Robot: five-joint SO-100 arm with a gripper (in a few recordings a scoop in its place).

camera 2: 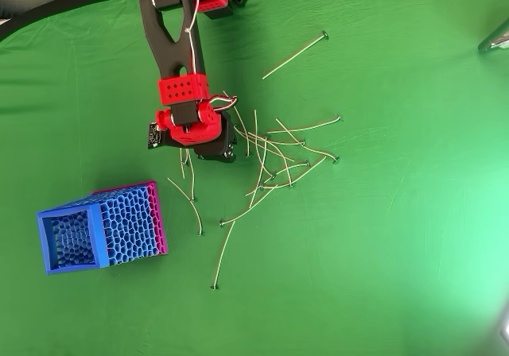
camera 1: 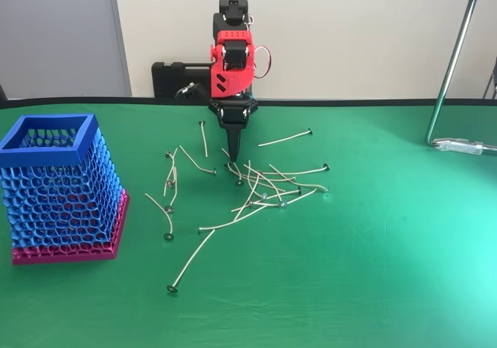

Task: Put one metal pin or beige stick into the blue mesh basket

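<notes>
claw (camera 1: 234,158) tip raised above bench (camera 1: 373,270), fingers partly open, grip on anything unclear | short pin (camera 1: 234,168) below tip, long axis toward the pile | basket (camera 1: 48,140) well left

Overhead view: the red wrist (camera 2: 191,121) is not covering the end effector (camera 2: 216,153), so its jaws are showing. The pins in the tangle (camera 1: 268,191) are overlapping, individual ones too thin to separate. The metal stand (camera 1: 454,60) is running off the top edge.
</notes>
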